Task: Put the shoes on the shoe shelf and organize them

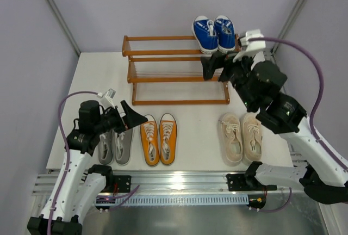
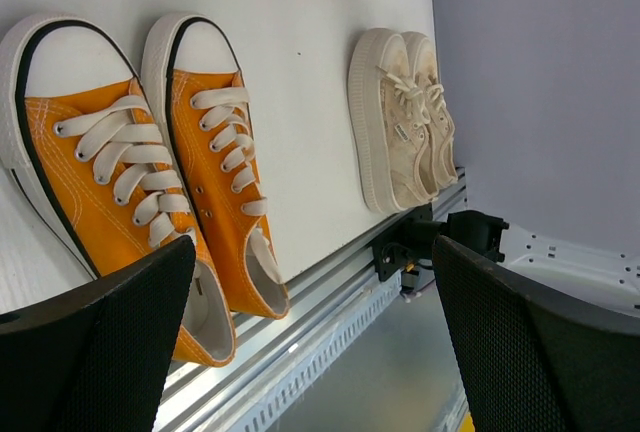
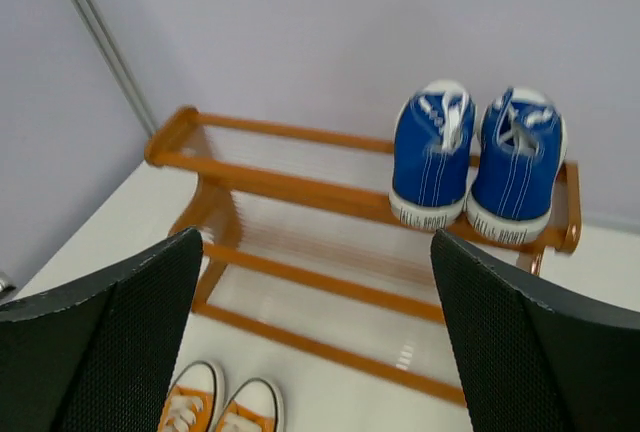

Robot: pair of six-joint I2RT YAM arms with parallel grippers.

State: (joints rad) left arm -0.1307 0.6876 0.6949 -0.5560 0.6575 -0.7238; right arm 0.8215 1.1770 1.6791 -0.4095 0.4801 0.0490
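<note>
Partly, the left gripper [image 1: 135,121] hides grey shoes [image 1: 120,149].

The blue shoes [image 1: 214,33] have white toe caps and white laces. The orange shoes [image 1: 158,138] have white laces and white toes edged with a thin black line. The grey shoes [image 1: 123,149] and cream shoes [image 1: 242,136] are plain. The shelf [image 1: 163,38] is orange-brown and the counter [image 1: 196,126] white.

white table [image 1: 201,131], aluminium rail [image 1: 179,179] along its near edge, pale lilac walls [image 1: 163,1]

1 pr [image 1: 214,33] on shelf [image 1: 157,38] top R | 3 prs [image 1: 159,138] on table [image 1: 103,77] before it
</note>
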